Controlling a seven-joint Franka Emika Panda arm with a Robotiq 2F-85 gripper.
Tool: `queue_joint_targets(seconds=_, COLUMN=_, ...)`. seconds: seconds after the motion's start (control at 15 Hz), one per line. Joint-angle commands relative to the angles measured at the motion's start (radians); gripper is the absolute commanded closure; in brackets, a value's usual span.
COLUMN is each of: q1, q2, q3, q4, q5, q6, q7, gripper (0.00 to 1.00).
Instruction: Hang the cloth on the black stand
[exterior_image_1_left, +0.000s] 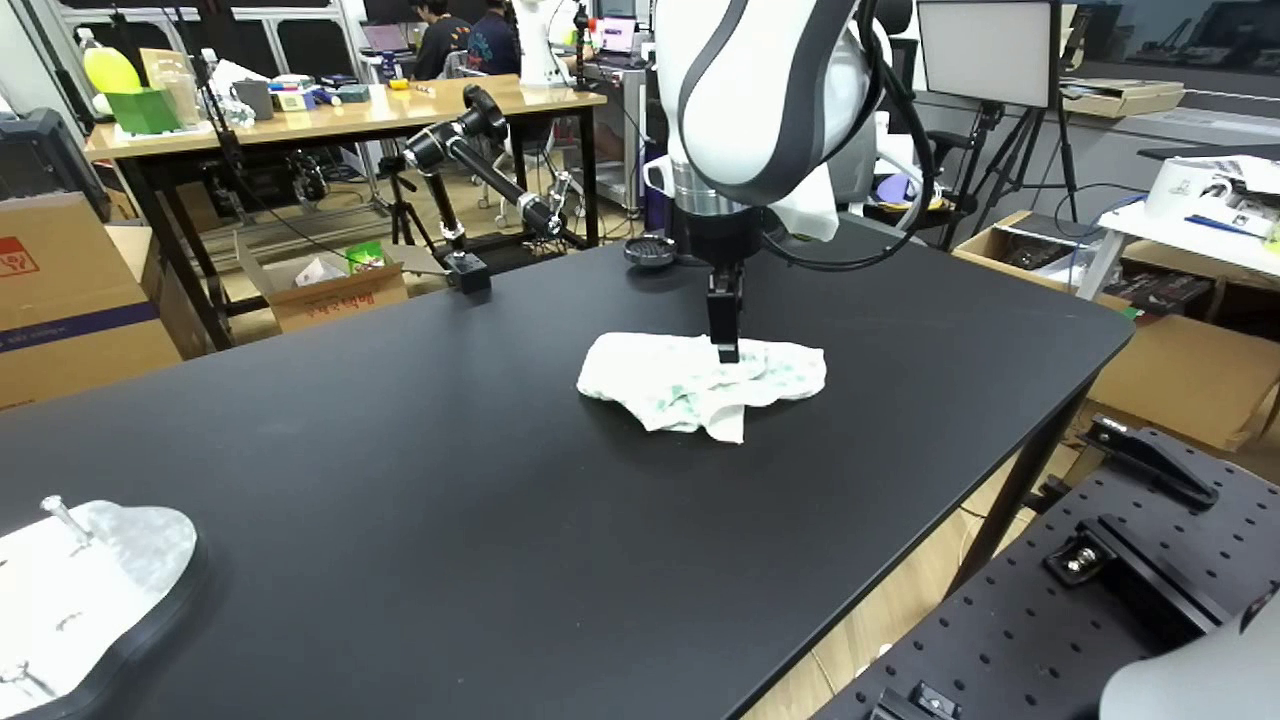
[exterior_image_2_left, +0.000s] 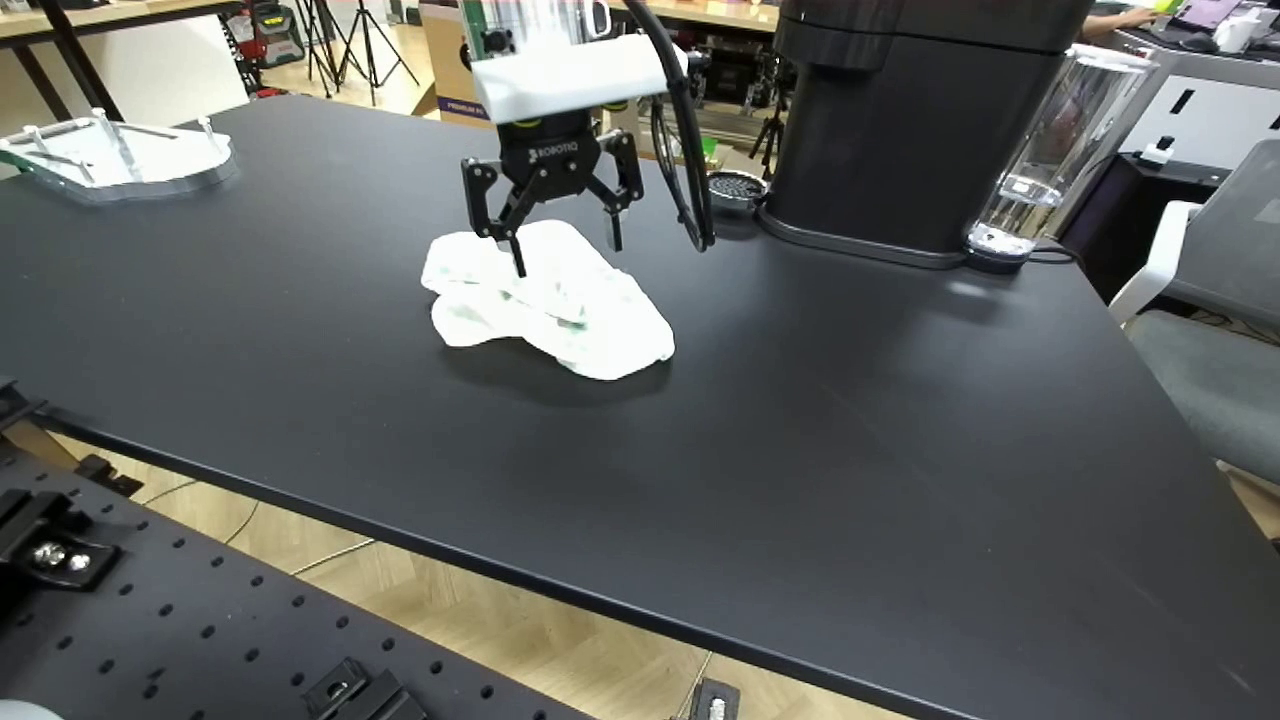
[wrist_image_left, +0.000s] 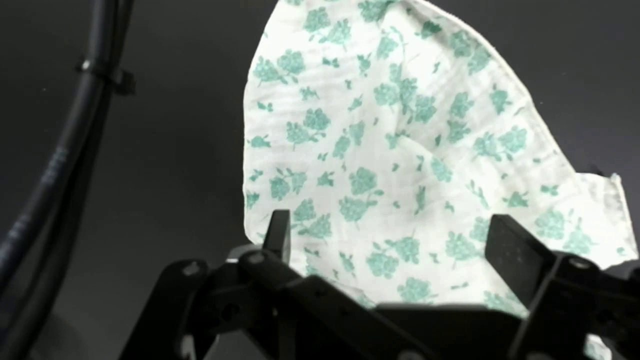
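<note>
Claw (wrist_image_left: 392, 225) nearest wrist cam, spread; cloth (wrist_image_left: 360, 145) on table (exterior_image_1_left: 420, 500), hang not begun

Cloth lies rumpled on the table, pale w/ a green floral print, right below the claw. No part hung, none seen lifted. My read: pick-up stage, approx. the very start. Done: claw lined up over cloth, prob. no more. Left: pinch, lift, carry, drape, let go.

Claw: fingers (wrist_image_left: 517, 257) wide apart, tips down, nothing b/w them. In the wrist view both show against cloth, one near its left edge; tips prob. just above it, but contact can't be told for sure.

Outward: round grilled dish (exterior_image_1_left: 650, 252) on the far side; tall black machine (exterior_image_2_left: 920, 140), far and right of cloth in an exterior view. A jointed black arm (exterior_image_1_left: 430, 150) is at the far table edge, left of cloth in an exterior view; a pegged pale panel (exterior_image_1_left: 130, 560) sits near left there. Which is the black stand? Can't tell; jointed black arm poss.
</note>
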Motion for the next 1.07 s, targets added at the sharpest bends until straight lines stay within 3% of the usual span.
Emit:
queue_joint_targets(seconds=0.0, q1=-0.013, q2=0.044, q3=0.007, q4=0.050, q5=0.018, q6=-0.017, q7=-0.039, gripper=0.25)
queue_joint_targets(seconds=0.07, q1=-0.015, q2=0.050, q3=0.008, q4=0.054, q5=0.020, q6=-0.016, q7=-0.044, gripper=0.26)
queue_joint_targets(seconds=0.73, q1=-0.056, q2=0.037, q3=0.052, q4=0.059, q5=0.140, q6=-0.050, q7=-0.146, gripper=0.95)
queue_joint_targets(seconds=1.0, q1=-0.070, q2=0.008, q3=0.067, q4=0.073, q5=0.222, q6=-0.132, q7=-0.178, gripper=1.00)
